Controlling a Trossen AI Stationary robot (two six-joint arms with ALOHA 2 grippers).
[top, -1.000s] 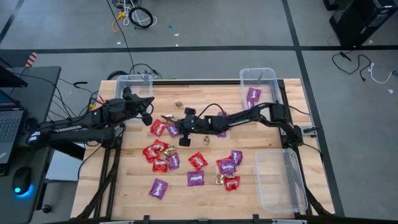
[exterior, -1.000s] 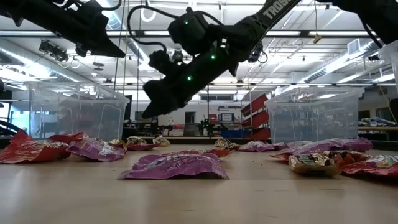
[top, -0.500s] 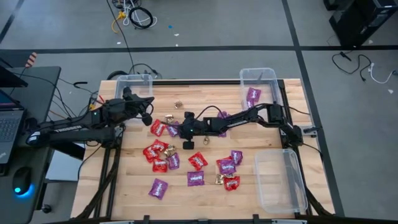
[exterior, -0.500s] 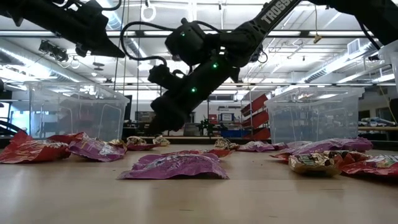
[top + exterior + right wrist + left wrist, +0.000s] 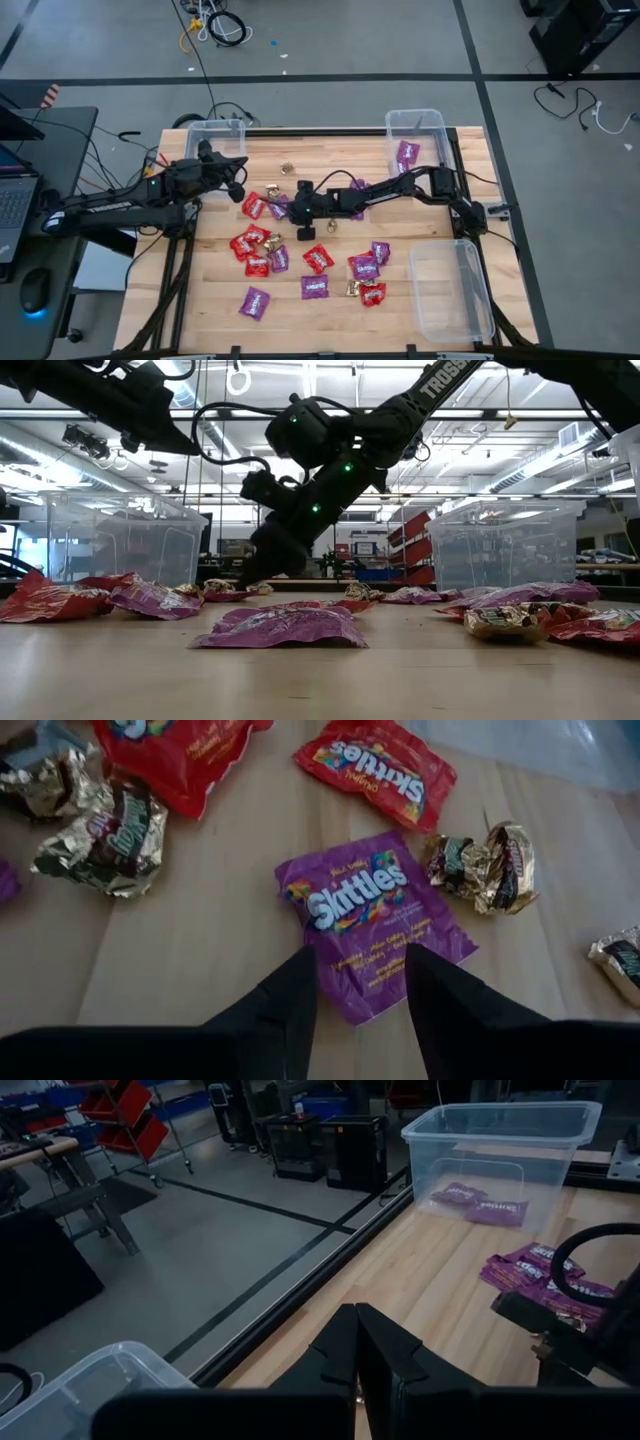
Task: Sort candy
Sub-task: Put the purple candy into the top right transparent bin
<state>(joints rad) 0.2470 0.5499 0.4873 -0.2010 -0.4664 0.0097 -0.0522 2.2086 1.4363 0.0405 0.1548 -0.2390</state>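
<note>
You see a pale wooden table [image 5: 330, 310] with visible grain, clear glossy plastic bins [image 5: 447, 290], crinkled gold foil sweets [image 5: 485, 865], and shiny purple packets [image 5: 375, 920].

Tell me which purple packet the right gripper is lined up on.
The purple Skittles packet lying flat directly ahead of the right gripper, its near edge between the open fingers. Nearby packets are red; the other purple ones lie farther off.

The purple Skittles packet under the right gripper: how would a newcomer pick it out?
Find the right gripper, open over the middle of the wooden table. The purple Skittles packet lies flat just ahead of its fingers. A red Skittles packet and gold foil candies lie beside it; it alone is purple there.
</note>
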